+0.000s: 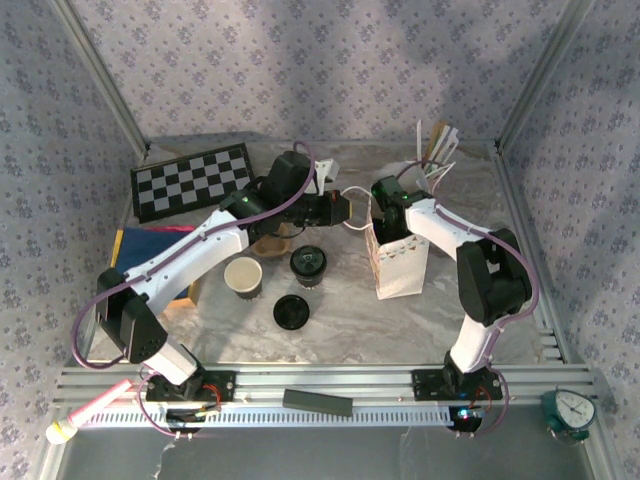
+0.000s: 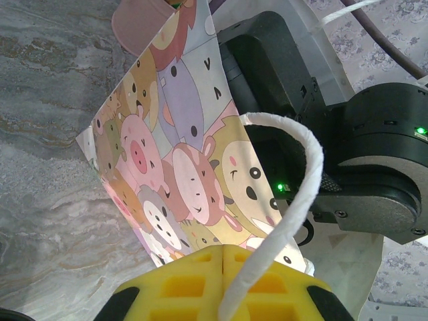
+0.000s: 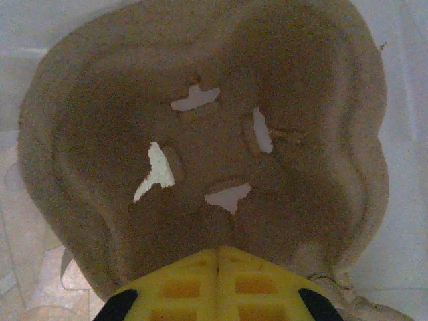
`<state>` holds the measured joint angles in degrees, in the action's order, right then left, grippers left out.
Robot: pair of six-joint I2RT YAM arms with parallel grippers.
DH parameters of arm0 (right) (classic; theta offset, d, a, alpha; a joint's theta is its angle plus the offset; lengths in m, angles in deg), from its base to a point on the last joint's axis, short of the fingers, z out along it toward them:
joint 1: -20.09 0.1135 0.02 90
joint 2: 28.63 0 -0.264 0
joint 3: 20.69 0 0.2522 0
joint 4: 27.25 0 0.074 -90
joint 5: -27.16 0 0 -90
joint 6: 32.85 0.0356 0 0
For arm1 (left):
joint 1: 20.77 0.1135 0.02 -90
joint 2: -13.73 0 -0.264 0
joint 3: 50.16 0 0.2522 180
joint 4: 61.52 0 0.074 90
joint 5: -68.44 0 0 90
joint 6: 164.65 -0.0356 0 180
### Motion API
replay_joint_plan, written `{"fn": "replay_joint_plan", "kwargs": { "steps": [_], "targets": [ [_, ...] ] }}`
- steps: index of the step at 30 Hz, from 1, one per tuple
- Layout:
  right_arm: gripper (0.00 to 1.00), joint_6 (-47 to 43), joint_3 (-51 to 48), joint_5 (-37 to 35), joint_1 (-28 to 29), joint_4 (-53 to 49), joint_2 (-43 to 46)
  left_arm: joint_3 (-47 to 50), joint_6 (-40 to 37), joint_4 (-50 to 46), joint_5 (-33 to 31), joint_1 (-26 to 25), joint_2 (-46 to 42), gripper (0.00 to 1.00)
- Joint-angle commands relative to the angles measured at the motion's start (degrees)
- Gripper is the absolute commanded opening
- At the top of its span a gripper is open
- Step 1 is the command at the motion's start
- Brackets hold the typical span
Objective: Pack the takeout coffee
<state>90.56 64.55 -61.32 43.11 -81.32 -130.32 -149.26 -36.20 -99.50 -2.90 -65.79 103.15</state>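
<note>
Where floral walls enclose the marbled tabletop, takeout coffee stands.

Left of the one paper bag, two cups are counted: one takeout coffee and one lidless cup. One loose lid, one chessboard and one pulp carrier are also counted.

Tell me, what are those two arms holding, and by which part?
The left gripper pinches the bag by its white handle. The right gripper looks shut on the near edge of a brown cup tray.
</note>
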Motion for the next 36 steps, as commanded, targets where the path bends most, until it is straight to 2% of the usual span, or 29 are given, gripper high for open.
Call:
{"fn": "replay_joint_plan", "kwargs": {
  "steps": [1,36],
  "targets": [
    [0.0,-0.79,-1.69,0.53,0.0,-2.26,-1.93,-0.88,-0.73,-0.2,1.09,0.1,0.22,0.0],
    [0.0,-1.06,0.72,1.06,-0.17,-6.77,5.97,-0.53,-0.52,-1.26,-0.3,0.37,0.32,0.0]
  ]
}}
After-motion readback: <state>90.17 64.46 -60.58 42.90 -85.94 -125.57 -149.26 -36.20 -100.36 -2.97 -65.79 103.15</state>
